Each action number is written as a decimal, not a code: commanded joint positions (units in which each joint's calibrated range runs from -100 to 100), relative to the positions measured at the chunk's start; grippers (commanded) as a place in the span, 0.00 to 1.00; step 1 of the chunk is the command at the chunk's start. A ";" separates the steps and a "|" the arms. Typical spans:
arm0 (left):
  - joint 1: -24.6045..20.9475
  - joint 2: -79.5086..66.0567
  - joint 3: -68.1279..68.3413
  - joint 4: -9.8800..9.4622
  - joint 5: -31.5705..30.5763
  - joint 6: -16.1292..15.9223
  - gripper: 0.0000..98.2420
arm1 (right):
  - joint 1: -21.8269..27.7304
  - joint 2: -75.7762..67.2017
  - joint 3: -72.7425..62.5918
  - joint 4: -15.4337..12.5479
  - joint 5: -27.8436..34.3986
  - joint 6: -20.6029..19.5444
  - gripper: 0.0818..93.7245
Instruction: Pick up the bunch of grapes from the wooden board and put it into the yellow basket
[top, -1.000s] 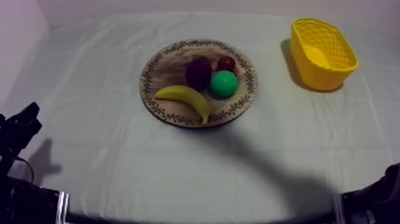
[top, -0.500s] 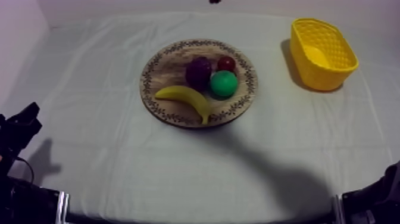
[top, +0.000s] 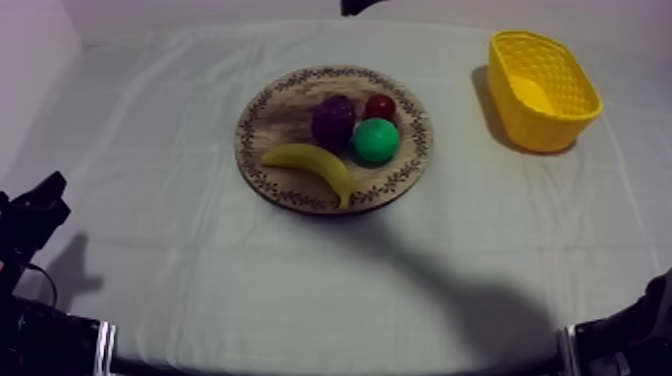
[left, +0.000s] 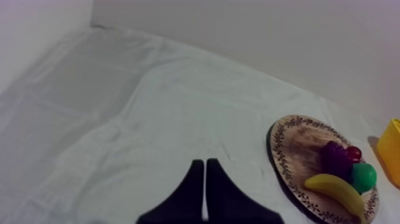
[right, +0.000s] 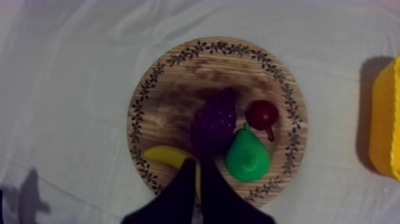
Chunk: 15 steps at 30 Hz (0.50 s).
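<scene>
Our right gripper (right: 198, 164) has edged in over the board (right: 172, 89), closed and empty above the banana (right: 163, 156), so the grapes (right: 214, 122), lying mid-board beside the pear (right: 247, 158), await a grasp; our left gripper (left: 205, 164) rests closed too.

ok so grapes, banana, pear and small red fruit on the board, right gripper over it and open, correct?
Not open: the right gripper is shut, fingers together as a narrow wedge in the right wrist view, over the wooden board. The bunch of grapes, banana, pear and small red fruit are on it.
</scene>
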 joint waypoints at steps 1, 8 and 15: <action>-0.01 0.00 0.02 0.01 0.00 -0.02 0.00 | -0.44 -0.01 0.30 0.72 -0.11 -0.88 0.22; -0.01 0.00 0.02 0.01 0.00 -0.02 0.00 | -1.52 -0.01 2.73 2.61 -2.63 -2.19 0.78; -0.01 0.00 0.02 0.01 0.00 -0.02 0.00 | -1.38 0.26 4.21 2.25 -4.43 -1.81 0.91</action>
